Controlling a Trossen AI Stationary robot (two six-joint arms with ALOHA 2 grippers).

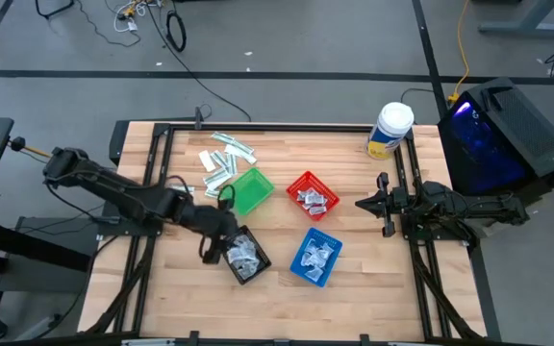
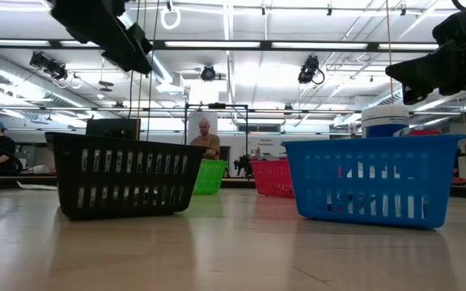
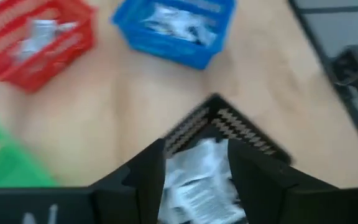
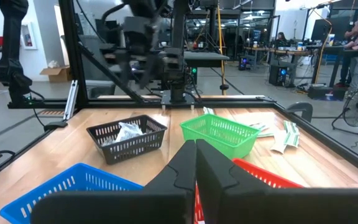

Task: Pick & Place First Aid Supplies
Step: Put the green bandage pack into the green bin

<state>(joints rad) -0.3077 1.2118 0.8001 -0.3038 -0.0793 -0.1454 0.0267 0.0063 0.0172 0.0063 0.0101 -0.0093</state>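
Hovering over the black slatted plastic basket [image 1: 245, 255] near the front edge of the pale wooden plank table [image 1: 354, 279], my left gripper [image 1: 221, 234] has its two dark fingers [image 3: 145, 180] parted a moderate way with nothing between them; past them, my left wrist view shows crinkled white wrapped packets [image 3: 197, 177] lying in that basket. My right gripper [image 1: 365, 204] waits above the right edge of the table, its fingers pressed together and empty.

The four baskets are rectangular, with slotted walls. The green basket [image 1: 251, 189] sits near the table's middle, the red basket [image 1: 312, 195] just to its right, and the blue basket [image 1: 314, 256] toward the front edge, right of the black one. Small glossy white-and-blue sachets [image 1: 313, 199] lie in the red and blue baskets. Long narrow white and pale-green wrapped strips [image 1: 221, 160] lie loose and flat on the bare wood toward the back left corner, behind the green basket. A round white-lidded tub with a yellow label [image 1: 390, 130] stands upright at the back right corner.

Only the overhead view shows the loose strips all together. The table-level view hides every basket's contents behind the slotted walls, yet it shows a person [image 2: 205, 137] seated far behind the table. My right wrist view shows the heap of packets lying below the black basket's rim.
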